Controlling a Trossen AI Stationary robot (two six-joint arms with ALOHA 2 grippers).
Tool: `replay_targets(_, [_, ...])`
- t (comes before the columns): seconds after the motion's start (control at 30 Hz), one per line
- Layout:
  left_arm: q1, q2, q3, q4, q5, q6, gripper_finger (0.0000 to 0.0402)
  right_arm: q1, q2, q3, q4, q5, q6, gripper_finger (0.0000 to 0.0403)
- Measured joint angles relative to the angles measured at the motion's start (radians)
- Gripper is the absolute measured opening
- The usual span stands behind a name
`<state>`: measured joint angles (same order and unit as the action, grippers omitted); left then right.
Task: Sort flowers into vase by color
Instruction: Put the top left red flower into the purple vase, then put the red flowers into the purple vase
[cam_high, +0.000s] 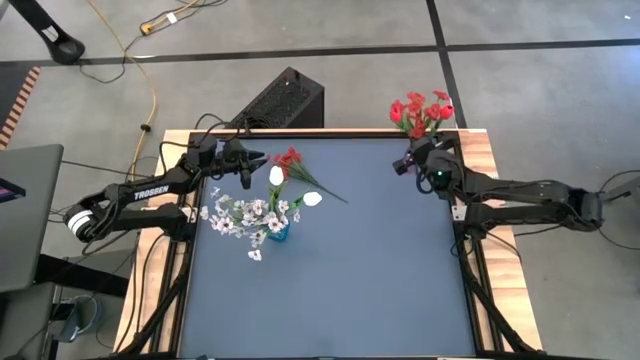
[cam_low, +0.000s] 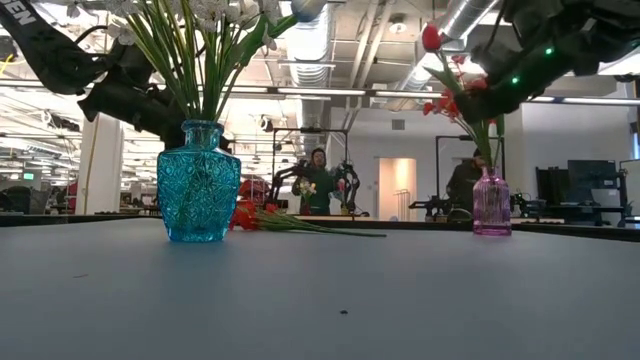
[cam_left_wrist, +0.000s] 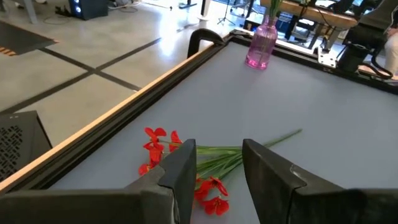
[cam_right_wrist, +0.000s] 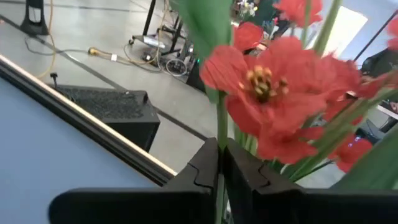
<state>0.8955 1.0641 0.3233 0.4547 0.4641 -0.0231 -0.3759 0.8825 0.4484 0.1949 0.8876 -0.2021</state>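
A spray of red flowers (cam_high: 291, 158) lies flat on the dark table, its green stems (cam_left_wrist: 249, 149) running toward the table's middle. My left gripper (cam_left_wrist: 217, 168) is open above it, a finger on either side of the stems, touching nothing. A blue glass vase (cam_low: 198, 180) stands upright with white flowers (cam_high: 245, 214) in it. At the far right corner a pink vase (cam_low: 491, 201) holds red flowers (cam_high: 422, 110). My right gripper (cam_right_wrist: 220, 168) is beside that bunch, shut on a thin green stem. My right gripper pinches one thin green stem (cam_right_wrist: 219, 140) of a red flower between its two shut fingers, some way below the open red blossom (cam_right_wrist: 267, 87). The stem runs up out of the fingers among the other red flowers. Its lower end is hidden by the gripper.
A black box (cam_high: 283, 100) stands on the floor past the table's far edge. Raised wooden rails (cam_high: 330, 131) frame the table. The near half of the dark table top (cam_high: 330, 290) holds no objects. People and equipment (cam_low: 318, 180) show in the room behind.
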Motion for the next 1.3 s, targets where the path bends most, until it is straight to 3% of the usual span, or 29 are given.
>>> replay_targets(0.37, [0.0,0.0,0.0,-0.019,0.0,0.0,0.0119,0.0,-0.017,0.0,-0.061,0.009,0.052,0.0097])
replay_targets(0.6, [0.0,0.0,0.0,-0.025,0.0,0.0,0.0119,0.0,-0.068,0.001,-0.098,0.008,0.08,0.0158])
replay_targets(0.83, [0.0,0.0,0.0,-0.025,0.0,-0.008,0.0119,-0.037,-0.072,0.093,-0.376,-0.002,0.226,0.0223])
replay_targets(1.13, [-0.019,0.0,0.0,-0.044,0.003,-0.026,0.0119,-0.138,-0.012,0.246,-0.652,-0.232,0.395,0.0244])
replay_targets(1.3, [-0.039,0.0,0.0,-0.06,0.003,-0.024,0.0119,-0.163,0.024,0.356,-0.783,-0.303,0.423,0.0244])
